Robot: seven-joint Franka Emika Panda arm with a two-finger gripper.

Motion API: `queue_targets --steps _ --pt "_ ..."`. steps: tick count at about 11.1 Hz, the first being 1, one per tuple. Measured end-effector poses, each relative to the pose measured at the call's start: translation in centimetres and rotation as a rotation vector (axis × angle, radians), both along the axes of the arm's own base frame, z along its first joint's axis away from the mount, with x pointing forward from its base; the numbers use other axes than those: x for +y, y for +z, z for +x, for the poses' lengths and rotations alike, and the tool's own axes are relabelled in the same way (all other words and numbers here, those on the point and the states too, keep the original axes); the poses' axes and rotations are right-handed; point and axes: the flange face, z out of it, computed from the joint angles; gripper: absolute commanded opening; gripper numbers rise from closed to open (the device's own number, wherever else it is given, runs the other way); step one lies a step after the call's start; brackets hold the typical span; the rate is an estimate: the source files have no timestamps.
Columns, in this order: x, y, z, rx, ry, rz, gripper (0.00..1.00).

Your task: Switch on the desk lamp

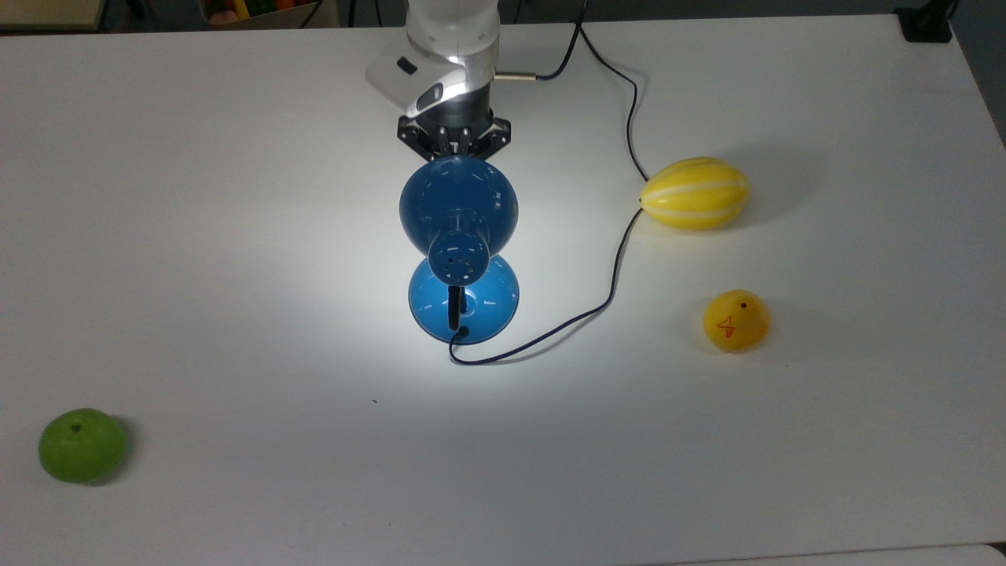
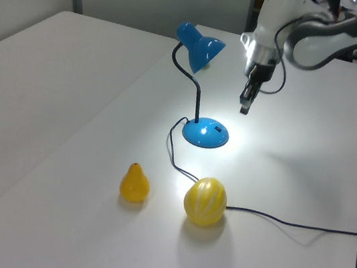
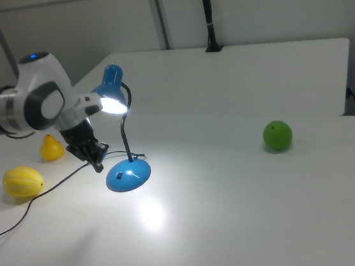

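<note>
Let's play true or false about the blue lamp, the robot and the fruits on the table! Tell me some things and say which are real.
1. The desk lamp is shining on the table. True.
2. The gripper is pressing on the lamp's base. False: it hangs in the air above the table, beside the base and apart from it.
3. The green apple sits right next to the lamp. False: it lies far off by itself, near the lower left corner of the top view.
4. The lamp's black cord runs past the striped yellow melon. True.
5. The yellow pear is held in the jaws. False: it lies on the table near the melon.
</note>
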Motion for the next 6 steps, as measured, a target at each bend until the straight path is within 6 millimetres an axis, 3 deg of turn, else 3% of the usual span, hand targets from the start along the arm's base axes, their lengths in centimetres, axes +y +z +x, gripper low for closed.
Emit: queue_targets --steps 3,6 --pt "-1.1 6.9 -2.8 0.072 -0.020 -0.027 0.00" --pt "-2.8 12.5 -3.6 0.100 -0.050 -0.036 0.03"
